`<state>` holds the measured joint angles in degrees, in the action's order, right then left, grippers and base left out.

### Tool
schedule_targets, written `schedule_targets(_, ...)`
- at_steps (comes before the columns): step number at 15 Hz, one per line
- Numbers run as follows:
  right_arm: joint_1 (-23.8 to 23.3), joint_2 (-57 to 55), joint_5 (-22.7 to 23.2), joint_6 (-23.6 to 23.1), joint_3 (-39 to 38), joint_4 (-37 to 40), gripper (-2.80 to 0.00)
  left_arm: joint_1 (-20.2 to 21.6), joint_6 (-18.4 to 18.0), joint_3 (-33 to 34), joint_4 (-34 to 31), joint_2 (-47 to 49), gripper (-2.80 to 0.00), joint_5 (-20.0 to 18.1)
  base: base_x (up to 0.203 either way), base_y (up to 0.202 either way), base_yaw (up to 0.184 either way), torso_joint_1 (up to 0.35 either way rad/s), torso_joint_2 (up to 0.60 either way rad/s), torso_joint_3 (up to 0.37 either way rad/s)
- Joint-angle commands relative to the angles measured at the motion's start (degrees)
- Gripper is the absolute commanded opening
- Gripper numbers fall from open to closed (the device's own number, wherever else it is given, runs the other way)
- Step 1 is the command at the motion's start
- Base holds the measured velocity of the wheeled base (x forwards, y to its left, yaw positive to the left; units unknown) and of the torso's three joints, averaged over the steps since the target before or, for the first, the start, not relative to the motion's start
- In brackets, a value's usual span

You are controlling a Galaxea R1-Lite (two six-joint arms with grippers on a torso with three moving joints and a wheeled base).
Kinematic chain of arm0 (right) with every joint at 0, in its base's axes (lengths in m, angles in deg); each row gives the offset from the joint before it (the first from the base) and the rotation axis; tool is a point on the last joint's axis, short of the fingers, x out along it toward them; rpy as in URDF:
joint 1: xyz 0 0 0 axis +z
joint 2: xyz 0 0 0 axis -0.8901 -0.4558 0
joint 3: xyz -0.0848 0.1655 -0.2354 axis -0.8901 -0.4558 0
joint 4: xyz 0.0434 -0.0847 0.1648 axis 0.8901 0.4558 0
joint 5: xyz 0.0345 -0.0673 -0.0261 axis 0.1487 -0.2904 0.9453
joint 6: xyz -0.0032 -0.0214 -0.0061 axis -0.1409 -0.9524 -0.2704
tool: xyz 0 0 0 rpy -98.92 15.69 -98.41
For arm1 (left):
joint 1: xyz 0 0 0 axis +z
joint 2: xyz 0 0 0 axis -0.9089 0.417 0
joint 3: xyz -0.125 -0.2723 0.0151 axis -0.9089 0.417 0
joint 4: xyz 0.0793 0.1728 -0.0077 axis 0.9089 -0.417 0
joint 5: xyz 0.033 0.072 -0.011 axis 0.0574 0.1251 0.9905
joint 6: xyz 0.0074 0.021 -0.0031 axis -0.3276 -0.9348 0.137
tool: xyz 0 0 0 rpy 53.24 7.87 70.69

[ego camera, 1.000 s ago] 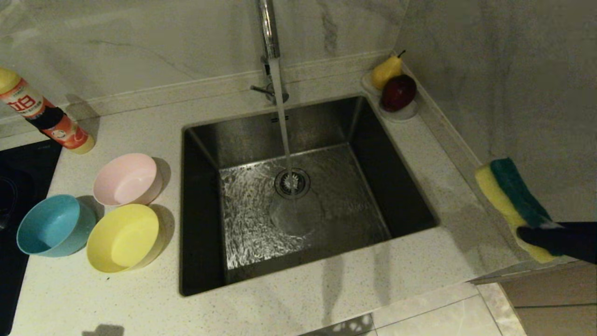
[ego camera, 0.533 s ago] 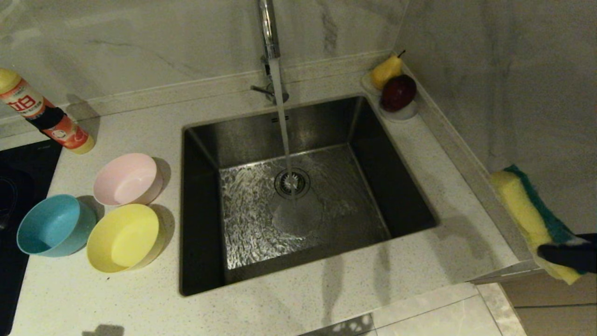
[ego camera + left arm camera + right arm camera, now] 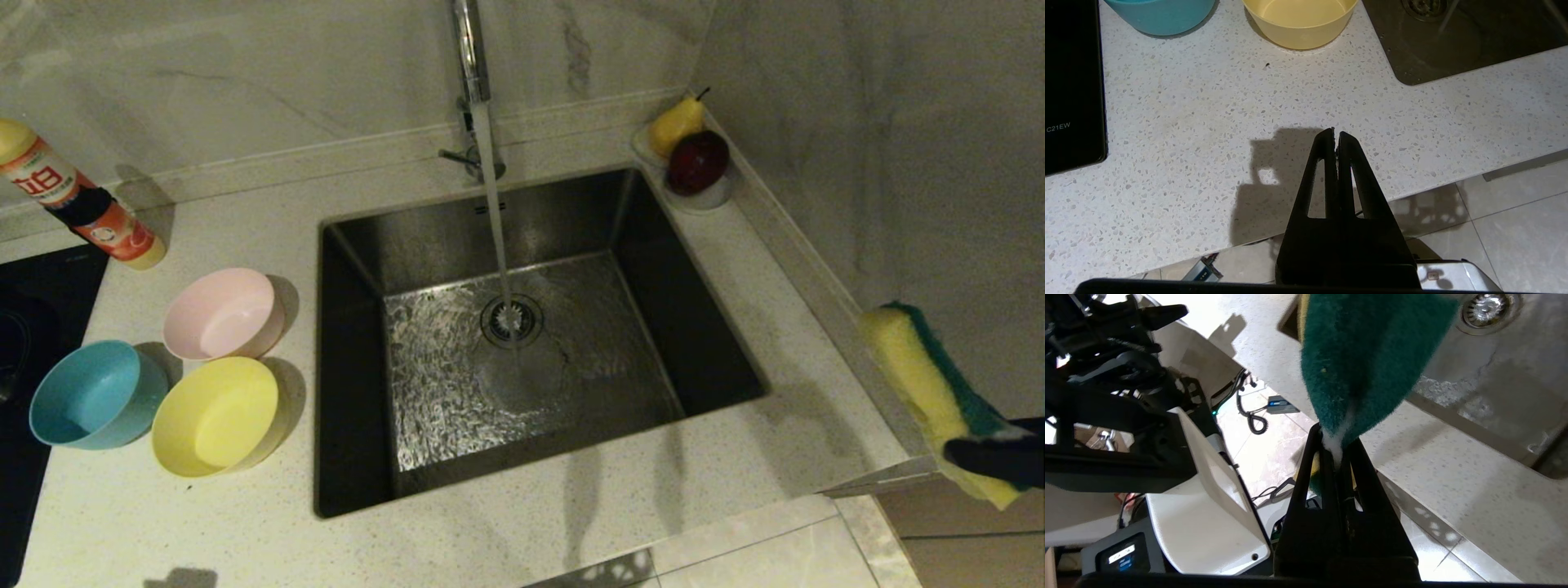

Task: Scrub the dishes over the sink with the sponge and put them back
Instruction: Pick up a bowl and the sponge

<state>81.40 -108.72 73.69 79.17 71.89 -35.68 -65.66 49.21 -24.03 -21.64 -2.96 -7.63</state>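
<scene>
Sponge (image 3: 927, 392) is already in the right gripper (image 3: 976, 457), way out at the right edge of the scene, past the end of the bench (image 3: 571, 523) and well apart from the sink (image 3: 539, 359). Jaws are pinched tight on its near end, so the long axis sticks up and away from them toward the far side, green scouring face turned to the right wall.

So the bit that matters: the bowls are all the way over on the left of the sink, pink bowl (image 3: 222, 314) farthest, yellow bowl (image 3: 216, 416) and blue bowl (image 3: 96, 394) nearer. That's the left arm's side. The left gripper (image 3: 1336, 136) hangs over the near bench edge with jaws closed on nothing, yellow bowl nearest to it. My guess is left grabs a bowl, right brings the sponge in over the basin.
</scene>
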Motion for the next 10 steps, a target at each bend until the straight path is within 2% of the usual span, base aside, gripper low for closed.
schedule_targets(1,3.4,-0.14,-2.26,0.1,-0.03,0.23,-2.8,-0.05,-0.04,0.0,-0.01,0.07,-2.8,-0.02,0.0,0.0,0.0,0.0,0.0,0.0)
schedule_targets(3,7.72,-0.38,-7.58,0.35,-0.06,0.12,-2.8,0.01,-0.04,0.0,-0.01,0.07,-2.8,-0.02,0.0,0.0,0.0,0.0,0.0,0.0)
schedule_targets(6,11.83,-1.06,-15.02,1.41,-0.04,-0.48,-2.8,-0.04,-0.04,0.0,-0.01,0.07,-2.8,-0.02,0.0,0.0,0.0,0.0,0.0,0.0)
schedule_targets(10,12.37,-1.24,-17.22,1.44,-0.14,-0.29,-2.8,0.04,-0.04,0.0,-0.01,0.07,-2.8,-0.02,0.0,0.0,0.0,0.0,0.0,0.0)
